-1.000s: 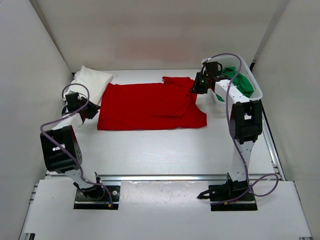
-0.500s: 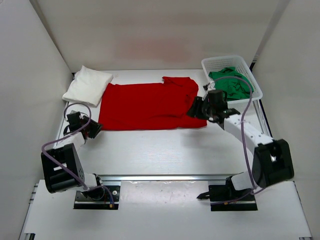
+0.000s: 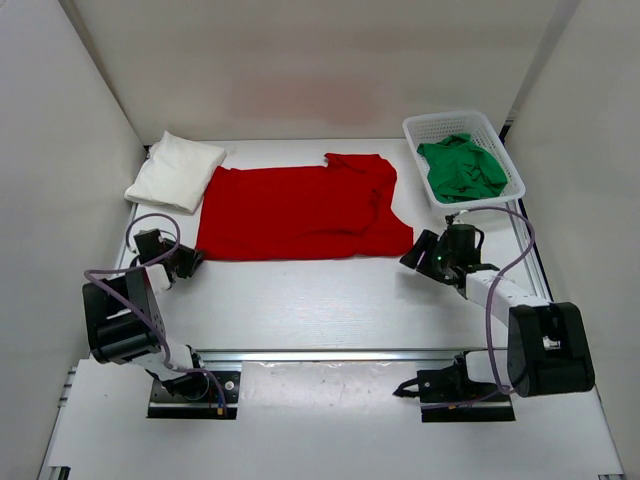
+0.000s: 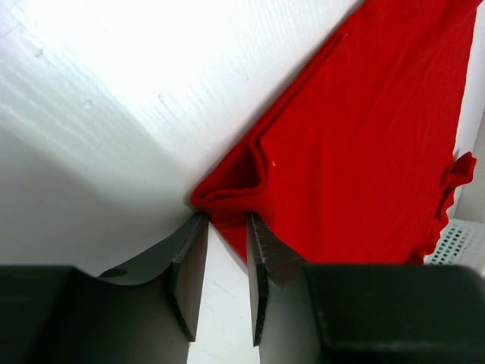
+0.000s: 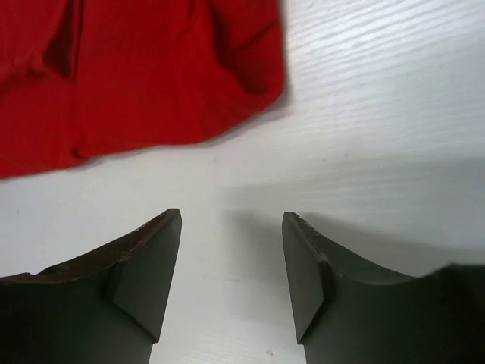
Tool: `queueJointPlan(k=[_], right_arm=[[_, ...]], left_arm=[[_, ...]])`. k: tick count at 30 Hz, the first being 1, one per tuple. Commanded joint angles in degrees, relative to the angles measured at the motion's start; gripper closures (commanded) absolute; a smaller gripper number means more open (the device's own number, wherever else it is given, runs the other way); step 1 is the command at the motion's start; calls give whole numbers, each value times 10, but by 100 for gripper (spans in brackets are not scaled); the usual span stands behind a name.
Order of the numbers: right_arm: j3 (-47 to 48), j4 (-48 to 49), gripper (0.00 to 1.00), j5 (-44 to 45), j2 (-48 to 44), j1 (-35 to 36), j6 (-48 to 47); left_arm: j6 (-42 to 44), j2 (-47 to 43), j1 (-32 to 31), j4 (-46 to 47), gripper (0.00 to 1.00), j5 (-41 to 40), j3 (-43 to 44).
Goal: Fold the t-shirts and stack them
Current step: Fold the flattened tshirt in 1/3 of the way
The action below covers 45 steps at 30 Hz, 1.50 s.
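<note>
On the white table point(image 3: 300, 300), the limp red t-shirt point(image 3: 290, 210) likely wants corner holds. The left gripper point(image 4: 225, 218) sits at its 7 o'clock corner, grasp unclear; the right gripper point(image 5: 231, 216) is released.

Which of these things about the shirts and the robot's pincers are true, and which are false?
1. The green t-shirt lies in the white basket. True.
2. The red t-shirt is folded into a small pile. False: it lies spread out flat on the table.
3. The right pincer is open with nothing between its fingers. True.
4. The white t-shirt lies on top of the red one. False: it lies folded beside it, toward the left wall.
5. The left pincer is reaching into the basket. False: it is at the near left corner of the red t-shirt.
</note>
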Motion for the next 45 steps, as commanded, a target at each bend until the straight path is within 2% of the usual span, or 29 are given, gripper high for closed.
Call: queueJointPlan(k=[1, 6, 12, 19, 20, 25, 28, 35, 38, 40, 45], right_arm=[[-3, 84, 45, -4, 17, -24, 24], [12, 122, 45, -4, 84, -29, 32], [26, 152, 48, 3, 121, -26, 56], [39, 151, 49, 16, 143, -28, 63], [41, 157, 51, 16, 145, -29, 63], [39, 162, 65, 23, 150, -26, 67], [45, 161, 72, 26, 153, -29, 65], [68, 163, 78, 18, 172, -35, 65], [76, 159, 88, 14, 176, -38, 63], [81, 146, 100, 10, 179, -38, 58], [74, 119, 100, 23, 124, -24, 43]], left_arm=[[-18, 11, -9, 39, 63, -8, 0], [-26, 25, -9, 57, 70, -9, 5], [-38, 33, -12, 83, 70, -20, 2], [-43, 29, -7, 92, 60, -24, -14], [-44, 28, -9, 104, 63, -22, -17], [-46, 35, -5, 108, 90, -10, -24], [-36, 20, -13, 93, 99, -25, -13], [0, -31, -3, 50, 100, -71, 5], [-2, -45, 0, 48, 100, -61, -1], [-1, -56, -2, 45, 100, -52, -1], [35, -85, -29, -13, 100, -15, 61]])
